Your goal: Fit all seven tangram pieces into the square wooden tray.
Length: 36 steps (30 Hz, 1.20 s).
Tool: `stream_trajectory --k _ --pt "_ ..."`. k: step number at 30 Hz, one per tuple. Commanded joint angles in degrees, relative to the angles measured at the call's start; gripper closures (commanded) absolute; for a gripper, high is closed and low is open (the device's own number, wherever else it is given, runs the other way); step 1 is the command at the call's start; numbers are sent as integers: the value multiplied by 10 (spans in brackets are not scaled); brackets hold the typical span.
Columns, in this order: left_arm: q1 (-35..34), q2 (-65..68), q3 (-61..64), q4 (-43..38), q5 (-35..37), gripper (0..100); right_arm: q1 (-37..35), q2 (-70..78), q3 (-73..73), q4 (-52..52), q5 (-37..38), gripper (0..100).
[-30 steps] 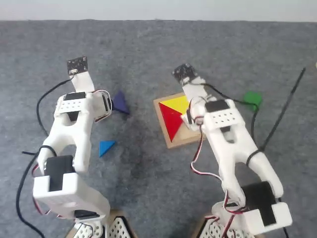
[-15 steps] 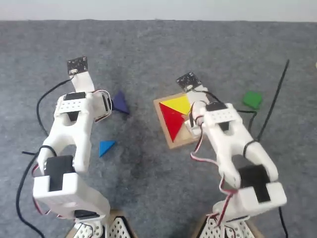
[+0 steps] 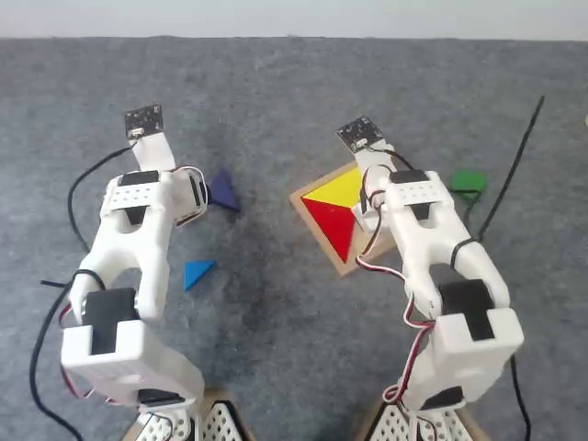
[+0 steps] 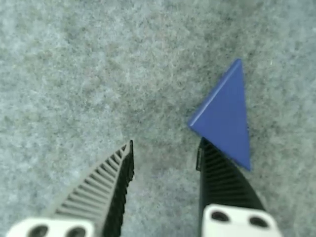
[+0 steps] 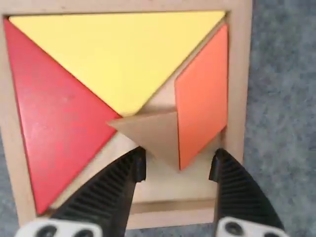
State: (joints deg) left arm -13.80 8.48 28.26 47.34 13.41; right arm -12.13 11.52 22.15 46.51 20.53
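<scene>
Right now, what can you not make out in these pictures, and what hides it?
High view: the white right arm covers much of the square wooden tray, hiding what lies there.
High view: the green piece is too small to tell its shape.
Left wrist view: some carpet beside the dark blue triangular piece is behind one of the left jaws.

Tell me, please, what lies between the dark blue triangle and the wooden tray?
Only bare grey carpet: in the high view, the stretch from the dark blue triangle to the wooden tray holds no piece.
</scene>
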Motion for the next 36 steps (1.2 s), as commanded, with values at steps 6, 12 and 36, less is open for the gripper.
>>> stream_trajectory --k 6,12,36 --pt "-4 -22 -7 -10 -7 792 14 -61 8 -38 4 764" --pt "-4 -22 -7 -10 -7 792 15 -63 8 -41 -15 764" --pt "-4 -22 -7 -10 -21 792 15 -43 -93 -41 -44 764"
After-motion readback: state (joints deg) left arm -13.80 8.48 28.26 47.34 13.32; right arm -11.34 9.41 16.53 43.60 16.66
